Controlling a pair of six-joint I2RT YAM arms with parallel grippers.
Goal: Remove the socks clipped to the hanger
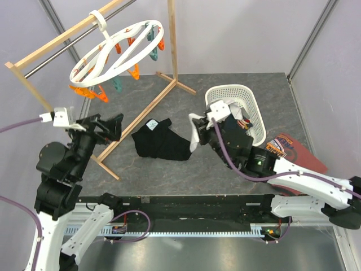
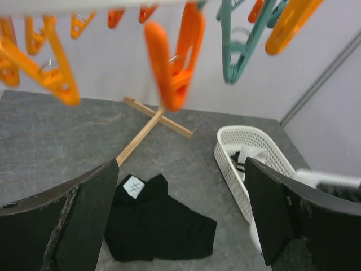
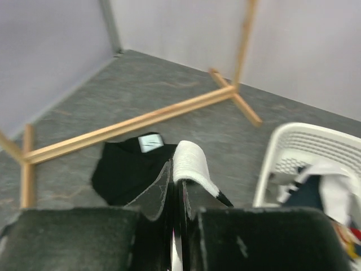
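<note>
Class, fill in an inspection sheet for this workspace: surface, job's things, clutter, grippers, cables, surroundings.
Surface: grey mottled table.
Job's things: hanger on the wooden rail frame, no socks seen on its pegs; socks in the basket; one white sock in the right gripper.
Clutter: black garment; printed shirt.
Grippers: left gripper open, empty, under the pegs; right gripper shut on the white sock.
Cables: purple cables along both arms.
Surroundings: wooden rail frame; pale walls.
</note>
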